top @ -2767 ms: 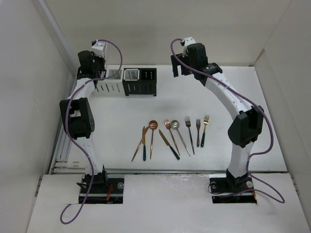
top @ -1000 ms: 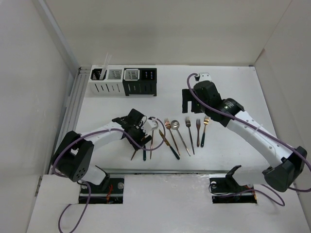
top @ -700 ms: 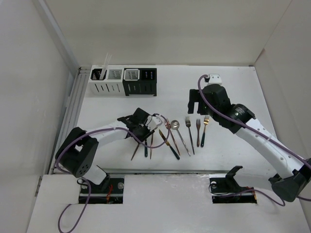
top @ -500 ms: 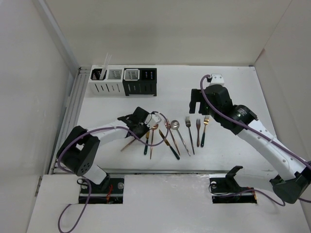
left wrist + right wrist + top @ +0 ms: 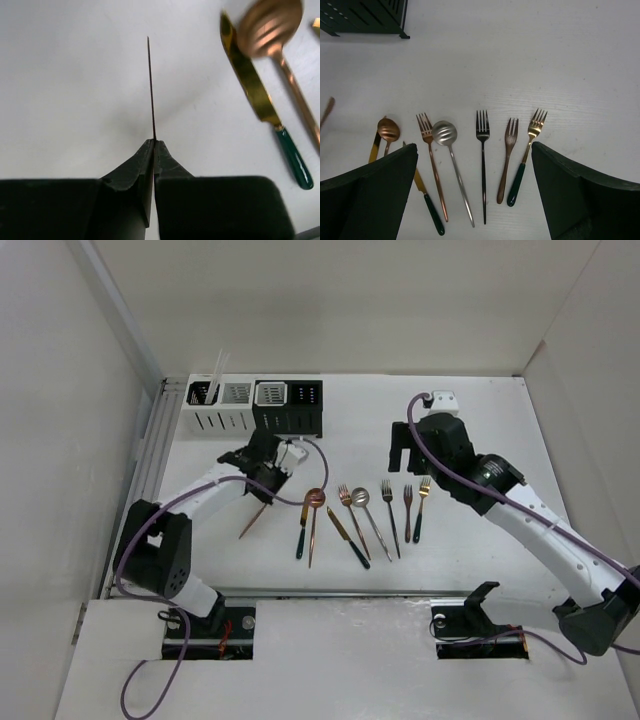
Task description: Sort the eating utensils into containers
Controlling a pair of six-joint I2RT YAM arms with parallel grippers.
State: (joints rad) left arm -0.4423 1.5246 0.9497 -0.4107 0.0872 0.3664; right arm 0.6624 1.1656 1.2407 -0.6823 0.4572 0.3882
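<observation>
caddies (image 5: 270,420), four in a row back left: two white, two black. left gripper (image 5: 153,144) clamped on one copper knife (image 5: 151,85) just in front. eight utensils (image 5: 424,125) mid-table: two knives (image 5: 434,220), two spoons (image 5: 443,132), four forks (image 5: 482,122). right gripper (image 5: 474,150) gaping over them, well off the table (image 5: 480,420) edge.

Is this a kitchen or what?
Probably a robot test booth, not a kitchen: bare white walls box in the table, the left arm and right arm are bolted at its edge, utensils lie in a row.
</observation>
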